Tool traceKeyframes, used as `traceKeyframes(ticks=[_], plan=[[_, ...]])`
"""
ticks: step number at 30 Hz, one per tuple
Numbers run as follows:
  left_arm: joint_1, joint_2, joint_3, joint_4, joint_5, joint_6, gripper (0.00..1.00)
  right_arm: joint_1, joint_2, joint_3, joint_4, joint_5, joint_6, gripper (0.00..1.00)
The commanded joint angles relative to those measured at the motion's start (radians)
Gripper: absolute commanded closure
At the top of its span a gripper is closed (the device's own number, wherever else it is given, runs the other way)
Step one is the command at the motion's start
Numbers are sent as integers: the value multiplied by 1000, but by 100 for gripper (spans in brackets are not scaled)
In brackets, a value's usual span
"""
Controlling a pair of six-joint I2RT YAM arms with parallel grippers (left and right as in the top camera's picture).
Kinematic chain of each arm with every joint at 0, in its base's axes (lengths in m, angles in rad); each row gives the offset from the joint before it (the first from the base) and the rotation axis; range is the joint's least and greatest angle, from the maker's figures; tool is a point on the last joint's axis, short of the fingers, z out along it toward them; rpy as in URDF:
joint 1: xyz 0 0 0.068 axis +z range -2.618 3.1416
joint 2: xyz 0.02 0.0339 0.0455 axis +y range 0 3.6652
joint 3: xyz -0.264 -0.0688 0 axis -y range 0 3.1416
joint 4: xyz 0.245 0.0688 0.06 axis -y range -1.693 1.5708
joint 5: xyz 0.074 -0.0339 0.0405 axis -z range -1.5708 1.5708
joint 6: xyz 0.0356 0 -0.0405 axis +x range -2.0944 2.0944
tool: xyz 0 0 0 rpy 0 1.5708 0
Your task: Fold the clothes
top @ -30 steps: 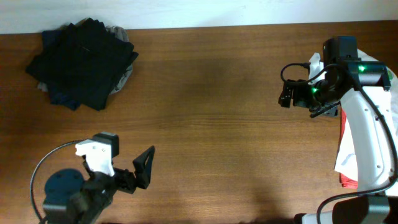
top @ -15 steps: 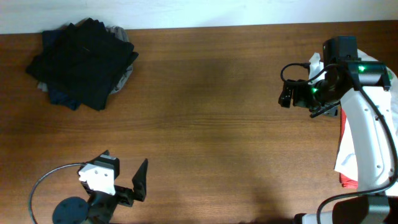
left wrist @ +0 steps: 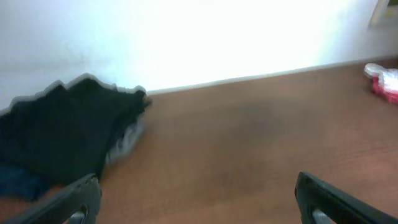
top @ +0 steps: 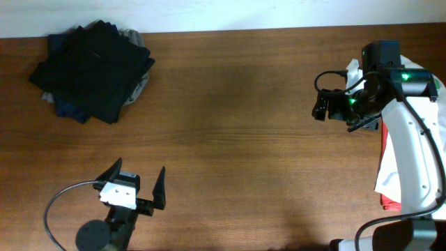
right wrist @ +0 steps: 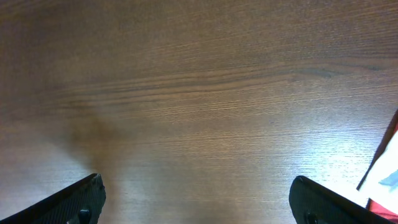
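Brown wooden table (top: 230, 125), white wall (top: 209, 14) (along its far edge)

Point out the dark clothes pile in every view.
Overhead: dark clothes pile in the top left corner.
Left wrist: the pile at the left side, blurred.
Right wrist: not in it.
Shared landmark: red-and-white cloth, at the right edge in all three.

The black two-finger left gripper (top: 139, 169), with its white wrist block (top: 117, 194), has come down lower over the brown wooden table (top: 230, 139). A second ago it lay turned toward the robot's right. Now both its fingers (top: 159, 187) point out across the table, spread wide apart.
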Motion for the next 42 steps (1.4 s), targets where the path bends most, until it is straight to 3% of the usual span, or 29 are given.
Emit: traceKeyframes(ticks=[1,5,13,19,25,42], plan=[[4,-78,-107,133,-7,31,1,-4,0,9,-1,9,8,2],[5,-76,-190,263,-7,31,1,-4,0,9,-1,9,8,2],[4,-76,-255,299,-79,31,1,-4,0,9,-1,9,8,2],[3,-76,-323,470,-25,83,1,-4,0,9,-1,9,8,2],[3,-76,-323,328,-37,83,1,-4,0,9,-1,9,8,2],[3,-75,-323,324,-33,82,1,-4,0,9,-1,9,8,2]])
